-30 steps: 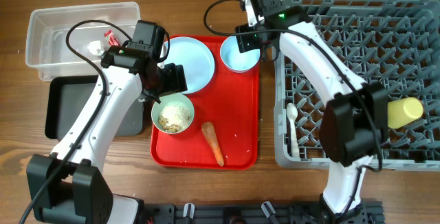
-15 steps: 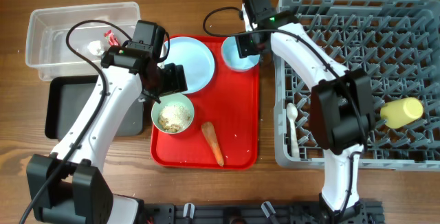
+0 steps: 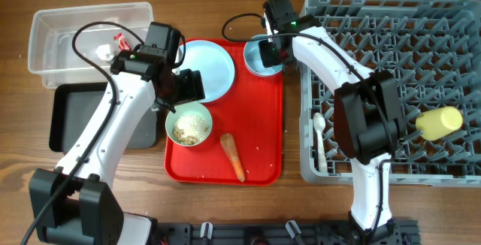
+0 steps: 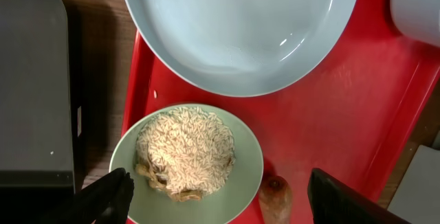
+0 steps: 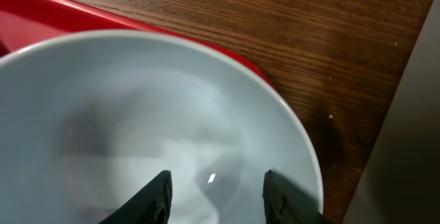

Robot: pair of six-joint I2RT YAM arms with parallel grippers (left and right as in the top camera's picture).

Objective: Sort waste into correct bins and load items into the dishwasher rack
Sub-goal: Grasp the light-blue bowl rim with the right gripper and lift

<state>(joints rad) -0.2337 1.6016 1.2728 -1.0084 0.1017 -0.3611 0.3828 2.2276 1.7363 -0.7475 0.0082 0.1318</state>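
My left gripper (image 3: 177, 95) is open, hovering over the pale green bowl (image 3: 189, 125) of rice scraps (image 4: 185, 152) on the red serving tray (image 3: 259, 125); its fingers (image 4: 220, 193) straddle the bowl. My right gripper (image 3: 270, 49) is open, its fingers (image 5: 216, 179) just above the inside of the empty pale blue bowl (image 5: 137, 100). The round plate (image 3: 214, 68) lies between the bowls. The carrot (image 3: 232, 156) lies on the tray. The red wrapper (image 3: 119, 40) and white scrap (image 3: 103, 50) are in the clear tub (image 3: 90, 16). The yellow cup (image 3: 440, 122) and white spoon (image 3: 320, 140) lie in the grey rack (image 3: 391, 49).
The black tray (image 3: 71, 113) sits in front of the clear tub, partly under my left arm. The rack's wall (image 5: 412, 128) stands close to the right of the blue bowl. Bare wood lies behind the red tray.
My right gripper has moved down toward the pale blue bowl. The left arm has not moved.
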